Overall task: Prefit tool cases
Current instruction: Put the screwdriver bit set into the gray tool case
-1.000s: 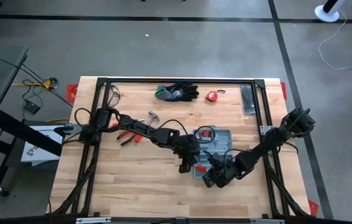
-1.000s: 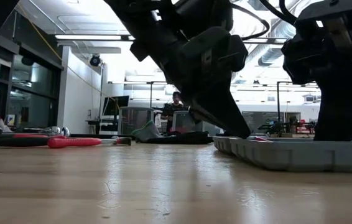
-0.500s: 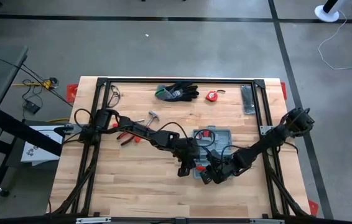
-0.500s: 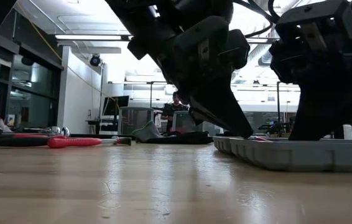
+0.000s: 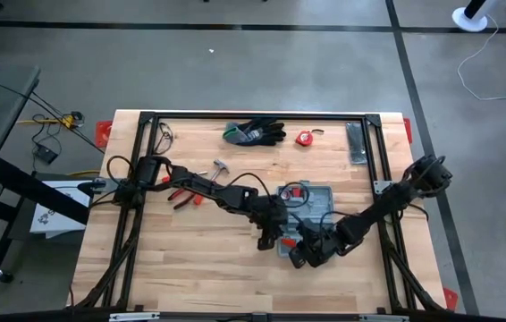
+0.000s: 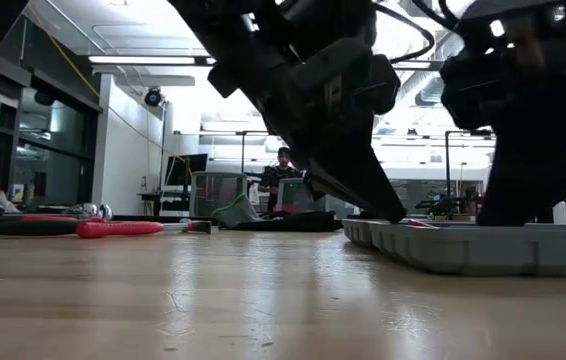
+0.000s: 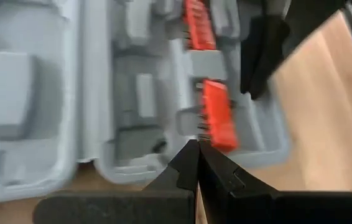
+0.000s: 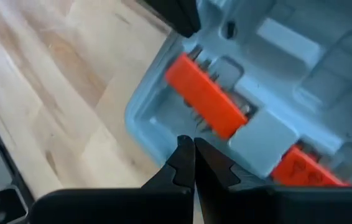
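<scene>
The grey-blue tool case point(image 5: 314, 202) lies open and flat on the wooden table, right of centre. Its moulded recesses face up and hold red bit holders point(image 7: 216, 115). My left gripper point(image 5: 268, 240) is shut, with its tips point(image 7: 196, 149) at the case's left near rim. My right gripper point(image 5: 299, 258) is shut, with its tips point(image 8: 191, 148) over the case's near corner, beside a red bit holder point(image 8: 204, 102). In the low view both grippers reach down to the case point(image 6: 483, 245). My left gripper slants down from the table's left, its shut fingertips at the case's rim point(image 7: 163, 163). I cannot tell whether they touch it. My right gripper slants down from the table's right, its shut fingertips at the case's near corner rim point(image 8: 148, 134). I cannot tell whether they touch it.
Red-handled pliers point(image 5: 182, 197) and a small hammer point(image 5: 220, 167) lie left of the case. Black-and-green gloves point(image 5: 255, 132), a red tape measure point(image 5: 304, 138) and a dark grey flat bar point(image 5: 357, 143) lie at the far edge. A black frame point(image 5: 253, 116) borders the table.
My right gripper has shifted a little toward the table's left edge along the case's near end and partly back. It stays shut. The case and my left gripper have kept still.
</scene>
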Robot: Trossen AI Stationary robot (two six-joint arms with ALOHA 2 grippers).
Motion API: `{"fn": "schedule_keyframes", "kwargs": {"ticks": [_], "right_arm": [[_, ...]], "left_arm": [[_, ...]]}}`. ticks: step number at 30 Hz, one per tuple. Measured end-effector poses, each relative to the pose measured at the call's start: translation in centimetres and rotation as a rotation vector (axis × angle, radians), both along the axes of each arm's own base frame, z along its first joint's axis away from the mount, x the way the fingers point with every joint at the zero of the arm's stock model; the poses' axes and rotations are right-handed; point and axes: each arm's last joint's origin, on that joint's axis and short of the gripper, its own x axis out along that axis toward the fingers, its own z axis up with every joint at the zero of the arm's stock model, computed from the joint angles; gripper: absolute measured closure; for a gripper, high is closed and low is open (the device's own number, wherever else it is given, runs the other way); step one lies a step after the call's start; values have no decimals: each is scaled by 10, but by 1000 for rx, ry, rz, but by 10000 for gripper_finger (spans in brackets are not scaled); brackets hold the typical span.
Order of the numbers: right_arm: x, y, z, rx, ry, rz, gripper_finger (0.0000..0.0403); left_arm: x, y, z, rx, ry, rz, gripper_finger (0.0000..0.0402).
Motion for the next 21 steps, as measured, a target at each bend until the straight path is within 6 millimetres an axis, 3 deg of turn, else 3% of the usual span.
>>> {"fn": "schedule_keyframes", "kwargs": {"ticks": [8, 21], "right_arm": [[3, 0, -10, 3, 22, -3, 403], [2, -1, -11, 0, 43, -15, 403]], "left_arm": [[2, -3, -1, -15, -23, 8, 401], [1, -15, -6, -45, -1, -25, 402]]}}
